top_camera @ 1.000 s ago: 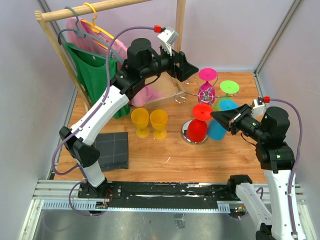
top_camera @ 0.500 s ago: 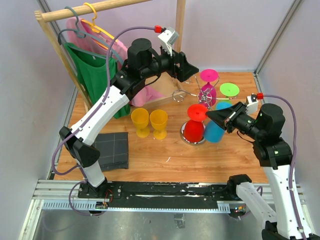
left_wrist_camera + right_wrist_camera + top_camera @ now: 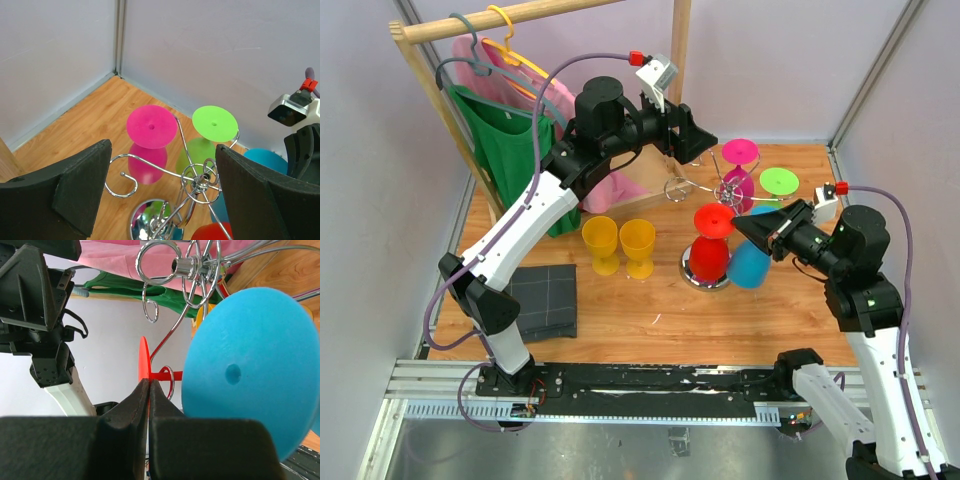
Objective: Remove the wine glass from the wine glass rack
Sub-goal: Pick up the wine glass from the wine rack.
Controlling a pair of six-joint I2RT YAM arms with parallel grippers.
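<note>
Chrome wire wine glass rack [image 3: 724,190] w/ round mirrored base is seen centre-right of top view on wooden worktop [image 3: 650,320], w/ red plastic wine glass [image 3: 710,260] and blue plastic wine glass [image 3: 752,265] hung upside down on it. Right gripper [image 3: 148,383], jaws pressed together, is set at red foot's edge; a pinch can't be told. Left gripper [image 3: 686,138], jaws wide apart, is held above rack's top.

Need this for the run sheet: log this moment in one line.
left fingers: open, over rack | right fingers: shut, at red glass foot rim | red glass: on rack | task: not done
</note>
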